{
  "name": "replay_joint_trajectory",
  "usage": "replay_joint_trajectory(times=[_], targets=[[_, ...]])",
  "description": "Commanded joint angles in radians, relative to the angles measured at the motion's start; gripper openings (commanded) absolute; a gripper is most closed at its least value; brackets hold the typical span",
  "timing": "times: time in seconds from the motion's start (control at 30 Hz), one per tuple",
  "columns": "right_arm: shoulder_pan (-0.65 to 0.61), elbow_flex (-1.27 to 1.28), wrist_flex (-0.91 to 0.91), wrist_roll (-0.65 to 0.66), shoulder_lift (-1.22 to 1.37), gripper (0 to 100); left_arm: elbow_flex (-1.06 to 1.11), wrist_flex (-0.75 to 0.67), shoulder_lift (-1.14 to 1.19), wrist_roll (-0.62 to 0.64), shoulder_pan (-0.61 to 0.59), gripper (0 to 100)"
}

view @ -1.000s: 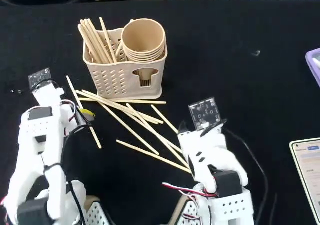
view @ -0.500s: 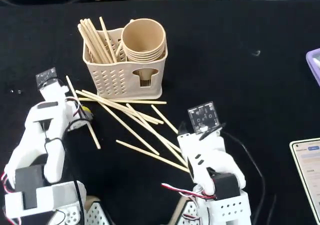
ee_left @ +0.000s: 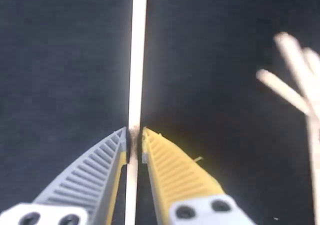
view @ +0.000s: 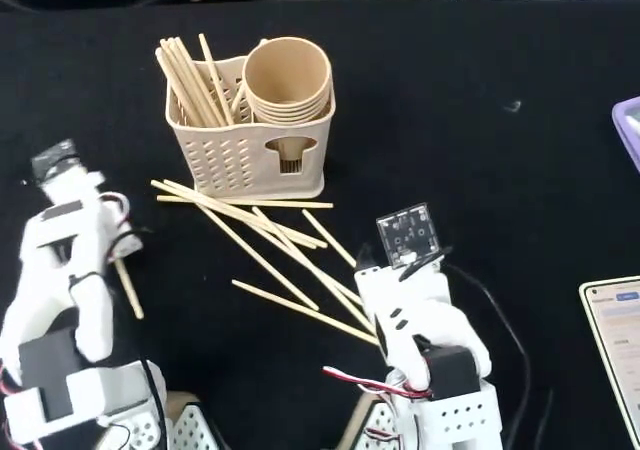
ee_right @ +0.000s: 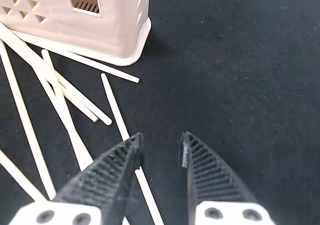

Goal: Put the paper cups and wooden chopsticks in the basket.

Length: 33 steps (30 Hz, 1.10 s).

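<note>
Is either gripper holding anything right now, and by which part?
The left gripper pinches one wooden chopstick between its fingertips, partway along the shaft, not at an end. The right gripper is open and empty.

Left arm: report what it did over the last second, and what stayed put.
The left hand swung outward to its own side, away from the loose chopsticks, taking along the single chopstick it is shut on; that stick used to lie by the pile's edge. The right hand, open, the basket and the cups in it kept their places.
</note>
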Motion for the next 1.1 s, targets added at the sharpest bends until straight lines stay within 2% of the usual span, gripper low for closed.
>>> replay_joint_trajectory(times=[0.0, 0.13, 0.3, 0.43, 0.5, 0.63, 0.77, 1.07], targets=[[0.012, -0.002, -0.017, 0.006, -0.077, 12.4, -0.042, 0.063, -0.103, -0.126, -0.053, 3], [0.012, -0.002, -0.017, 0.006, -0.079, 12.4, -0.094, 0.126, -0.216, -0.247, -0.048, 3], [0.012, -0.002, -0.017, 0.006, -0.079, 12.4, -0.157, 0.181, -0.387, -0.244, -0.038, 3], [0.012, -0.002, -0.017, 0.006, -0.079, 12.4, -0.159, 0.201, -0.543, -0.242, 0.033, 3], [0.012, -0.002, -0.017, 0.006, -0.079, 12.4, -0.157, 0.206, -0.608, -0.213, 0.071, 3], [0.012, -0.002, -0.015, 0.006, -0.079, 12.4, -0.171, 0.193, -0.743, -0.077, 0.134, 3], [0.012, -0.002, -0.015, 0.006, -0.079, 12.4, -0.156, 0.071, -0.861, -0.015, 0.222, 3], [0.012, -0.002, -0.015, 0.006, -0.079, 12.4, 0.041, -0.433, -1.023, 0.074, 0.36, 3]])
